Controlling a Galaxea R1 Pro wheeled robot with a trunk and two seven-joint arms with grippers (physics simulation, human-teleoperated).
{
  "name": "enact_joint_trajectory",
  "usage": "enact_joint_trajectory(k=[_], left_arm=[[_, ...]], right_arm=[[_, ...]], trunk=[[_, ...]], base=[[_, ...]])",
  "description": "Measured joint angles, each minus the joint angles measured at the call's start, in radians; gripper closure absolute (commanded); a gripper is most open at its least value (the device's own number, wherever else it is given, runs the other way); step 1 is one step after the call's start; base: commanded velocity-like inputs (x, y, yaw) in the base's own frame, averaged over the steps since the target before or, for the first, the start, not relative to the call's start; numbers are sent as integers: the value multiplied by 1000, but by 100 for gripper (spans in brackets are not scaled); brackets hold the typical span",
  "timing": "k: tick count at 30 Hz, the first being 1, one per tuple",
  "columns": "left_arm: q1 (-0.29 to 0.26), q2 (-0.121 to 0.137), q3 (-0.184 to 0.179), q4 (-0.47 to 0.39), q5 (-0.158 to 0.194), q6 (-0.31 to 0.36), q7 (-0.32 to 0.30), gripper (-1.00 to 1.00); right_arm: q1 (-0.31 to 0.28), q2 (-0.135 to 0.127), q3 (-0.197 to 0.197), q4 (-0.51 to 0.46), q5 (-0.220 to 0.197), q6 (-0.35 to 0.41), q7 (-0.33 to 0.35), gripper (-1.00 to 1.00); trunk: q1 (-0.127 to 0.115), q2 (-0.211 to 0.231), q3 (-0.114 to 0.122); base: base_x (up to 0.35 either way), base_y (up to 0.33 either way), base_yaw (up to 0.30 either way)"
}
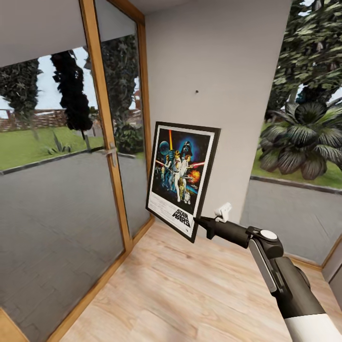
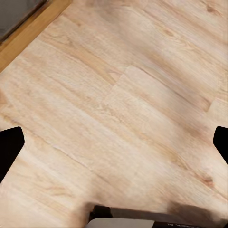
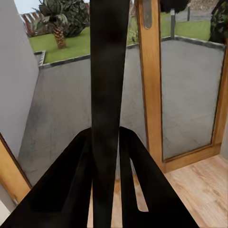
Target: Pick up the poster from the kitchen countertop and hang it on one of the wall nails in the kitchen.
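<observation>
Below the wall nail [image 1: 196,90], right claw [image 1: 198,221] clamped on poster [image 1: 182,176] edge.

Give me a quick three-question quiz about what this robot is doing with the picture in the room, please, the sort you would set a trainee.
1. True or false: the poster already hangs on the wall nail.
2. Multiple choice: which part of the poster does the right gripper hold? A) top edge B) lower right corner C) left side
3. Fill in: the left wrist view looks down at the wooden ____.

Key:
1. False. The nail is bare on the grey wall, above the poster, which is held tilted in the air.
2. B. In the right wrist view the dark fingers close on the poster's black edge.
3. floor
</observation>
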Motion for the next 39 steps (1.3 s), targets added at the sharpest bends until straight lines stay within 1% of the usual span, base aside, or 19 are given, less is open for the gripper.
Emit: enact_joint_trajectory(k=[11,15,20,31,39], left_arm=[[0,0,0,0,0,0,0,-100],[0,0,0,0,0,0,0,-100],[0,0,0,0,0,-1,0,-100],[0,0,2,1,0,-1,0,-100],[-1,0,1,0,0,-1,-1,-100]], right_arm=[[0,0,0,0,0,0,0,100],[0,0,0,0,0,0,0,100],[0,0,0,0,0,0,0,100],[0,0,-1,0,1,1,1,100],[0,0,-2,0,1,0,2,100]], trunk=[[0,0,0],[0,0,0],[0,0,0],[0,0,1],[0,0,4]], base=[[148,320,-6],[148,320,-135],[104,217,-246],[10,28,-295],[32,174,-300]])
